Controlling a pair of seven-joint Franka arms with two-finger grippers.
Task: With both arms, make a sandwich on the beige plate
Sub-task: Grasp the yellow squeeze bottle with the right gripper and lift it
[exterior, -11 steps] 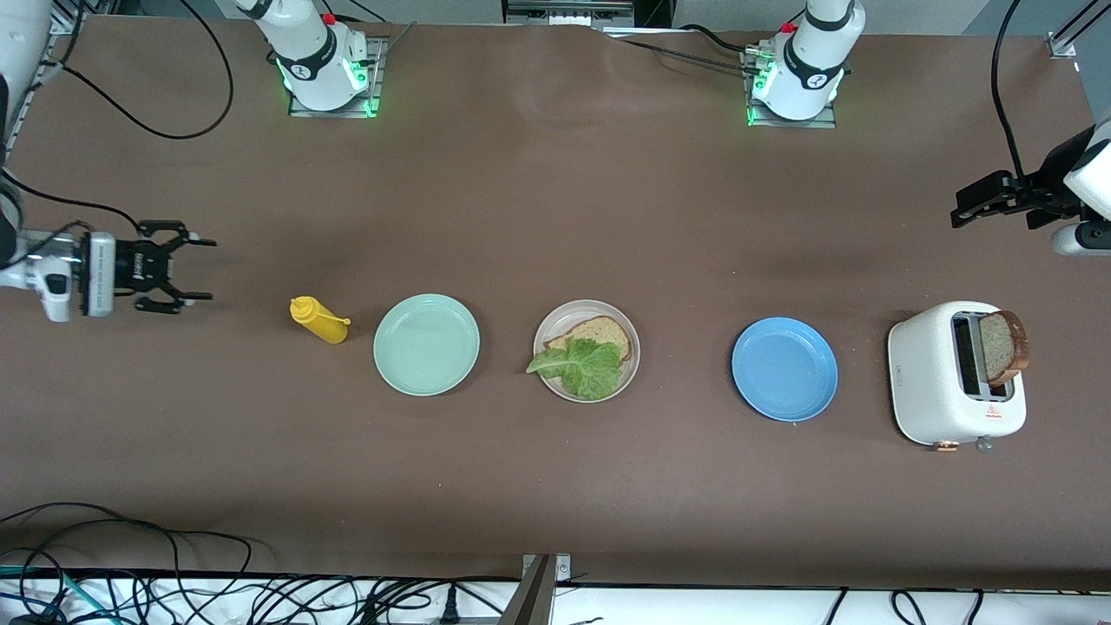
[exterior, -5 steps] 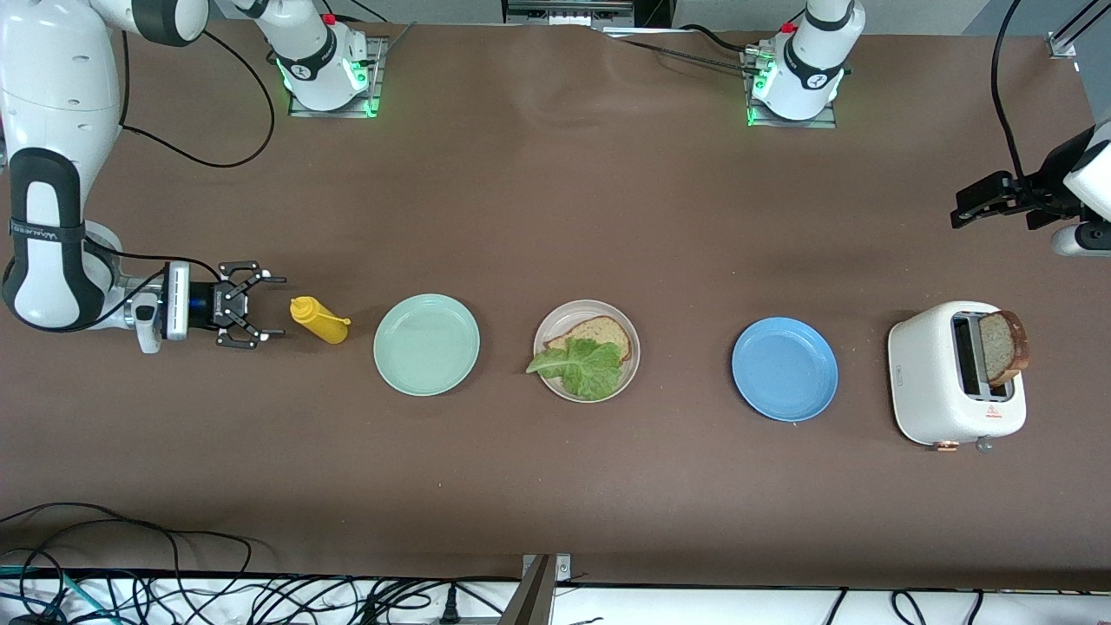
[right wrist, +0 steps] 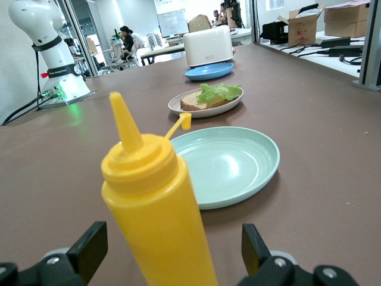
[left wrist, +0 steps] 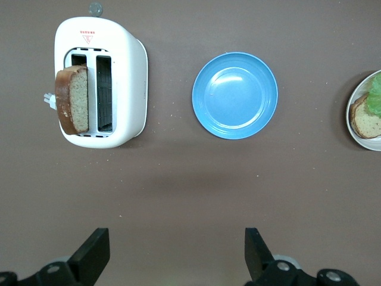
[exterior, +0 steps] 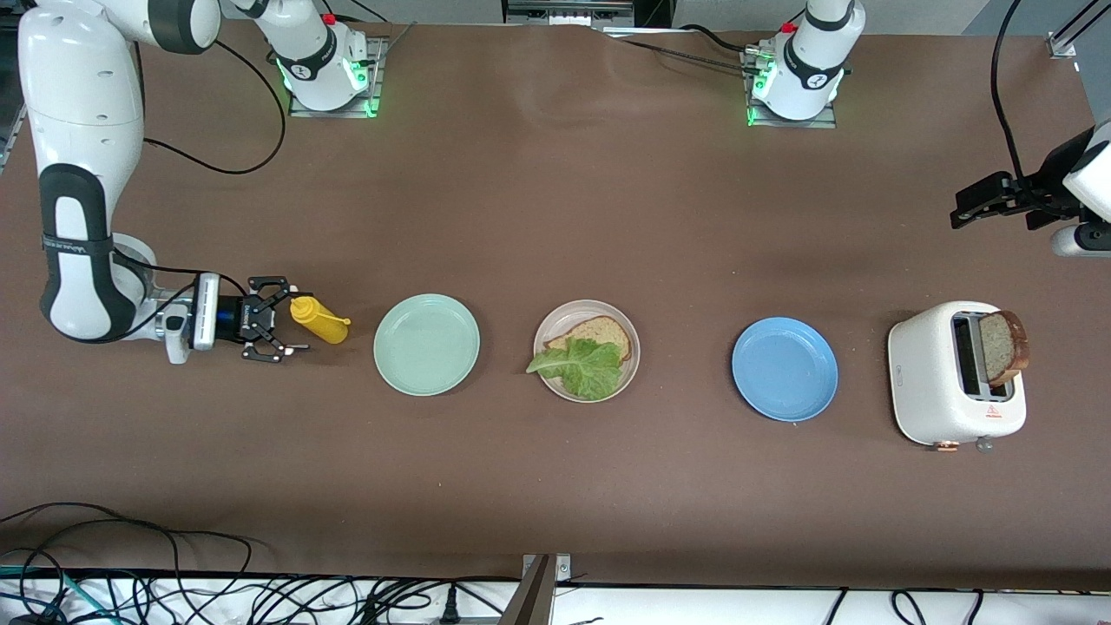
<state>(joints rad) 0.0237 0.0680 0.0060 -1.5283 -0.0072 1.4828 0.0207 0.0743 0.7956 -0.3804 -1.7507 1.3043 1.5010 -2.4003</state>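
- Front view: the beige plate [exterior: 627, 334] sits mid-worktop between the mint-green plate [exterior: 426, 345] and the blue plate [exterior: 785, 369]. On it lie 1 bread slice [exterior: 602, 331] and a lettuce leaf [exterior: 578, 365] laid over that slice's nearer part. The sandwich looks about half built, with no top slice on it yet. The second slice [exterior: 1006, 346] stands in the white toaster [exterior: 933, 382] at the left arm's end of the worktop.
- Front view: the right pincer [exterior: 285, 319] is low at the yellow squeeze bottle [exterior: 319, 319], jaws spread on either side of the bottle's tip and not yet gripping. The left pincer [exterior: 962, 214] hangs over bare worktop at its own end, farther from the camera than the toaster; that arm waits.
- Left wrist view: the left pincer [left wrist: 177, 256] shows its jaws spread with nothing between them. The toaster [left wrist: 131, 83], its slice [left wrist: 72, 99] and the blue plate [left wrist: 235, 95] lie below.
- Right wrist view: the bottle [right wrist: 158, 220] fills the gap of the right pincer [right wrist: 168, 251], fingers [right wrist: 89, 247] clear of its sides. Its flip cap [right wrist: 185, 121] hangs open.
- Left to do, I judge: sauce, then the top slice.
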